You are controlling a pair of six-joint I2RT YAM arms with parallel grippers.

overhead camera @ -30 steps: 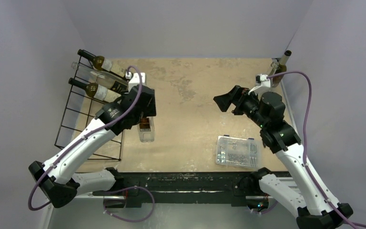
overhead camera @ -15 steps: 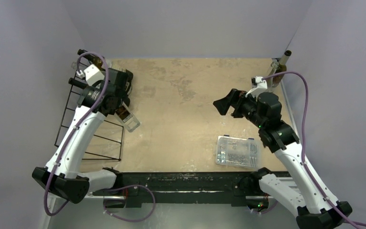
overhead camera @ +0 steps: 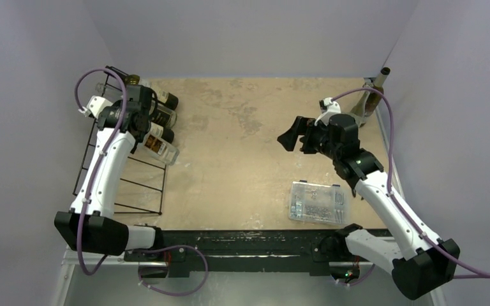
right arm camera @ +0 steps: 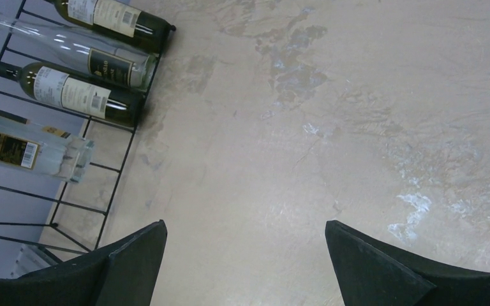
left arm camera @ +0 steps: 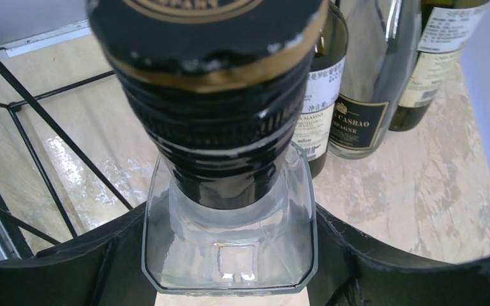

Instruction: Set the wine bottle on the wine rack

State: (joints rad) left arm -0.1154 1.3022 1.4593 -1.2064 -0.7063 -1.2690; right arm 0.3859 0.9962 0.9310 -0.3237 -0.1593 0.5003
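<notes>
The wine bottle (overhead camera: pixel 158 146), clear square glass with a black cap (left arm camera: pixel 210 95) and a dark label, lies slanted over the black wire wine rack (overhead camera: pixel 102 172) at the table's left edge. My left gripper (overhead camera: pixel 141 125) is shut on its shoulder just below the neck, with the black fingers (left arm camera: pixel 102 268) on either side. I cannot tell whether the wine bottle (right arm camera: pixel 25 150) touches the wine rack (right arm camera: pixel 126 150). Three other bottles (right arm camera: pixel 70 92) lie in the far cells beside it. My right gripper (overhead camera: pixel 291 135) hangs open and empty over mid-table.
A clear plastic box (overhead camera: pixel 318 202) of small parts sits near the front right. Another bottle (overhead camera: pixel 373 92) stands in the back right corner. Grey walls close in the table on the left, back and right.
The left arm has swung left from beside the rack to over it, carrying the bottle, which now lies parallel to the racked bottles. The right arm has shifted slightly left, still open.
</notes>
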